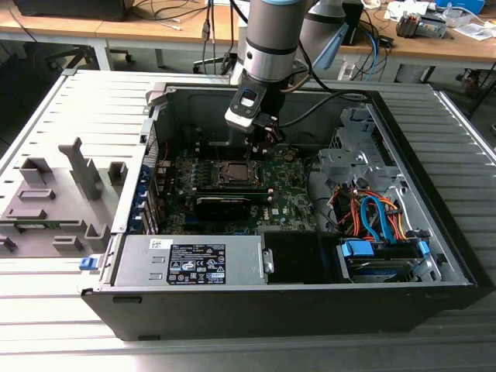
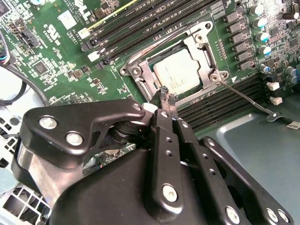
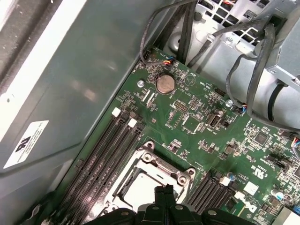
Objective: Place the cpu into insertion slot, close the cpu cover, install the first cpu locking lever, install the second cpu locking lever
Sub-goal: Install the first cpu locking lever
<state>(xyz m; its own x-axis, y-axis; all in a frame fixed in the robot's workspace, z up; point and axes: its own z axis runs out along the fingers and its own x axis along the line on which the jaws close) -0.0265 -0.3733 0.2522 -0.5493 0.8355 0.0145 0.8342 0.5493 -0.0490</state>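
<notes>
The cpu [image 2: 180, 75] lies in the insertion slot with its pale metal face showing through the window of the cpu cover [image 2: 205, 49], which is folded down over it. One thin wire locking lever [image 2: 248, 99] sticks out from the socket corner across the memory slots. Another lever [image 2: 164, 40] runs along the opposite side of the frame. My gripper [image 2: 166, 95] is shut with nothing in it, its tips just above the socket's edge. The first wrist view has the gripper [image 3: 164, 191] at the cover [image 3: 154, 161]. In the exterior view the gripper [image 1: 260, 143] hangs just behind the socket [image 1: 236, 173].
Long black memory slots [image 2: 140, 23] flank the socket on the green motherboard [image 1: 287, 190]. A black graphics card [image 1: 223, 203] lies in front of the socket. Drive cage and cables [image 1: 372, 209] fill the exterior view's right of the case; the power supply [image 1: 194, 260] sits at the front.
</notes>
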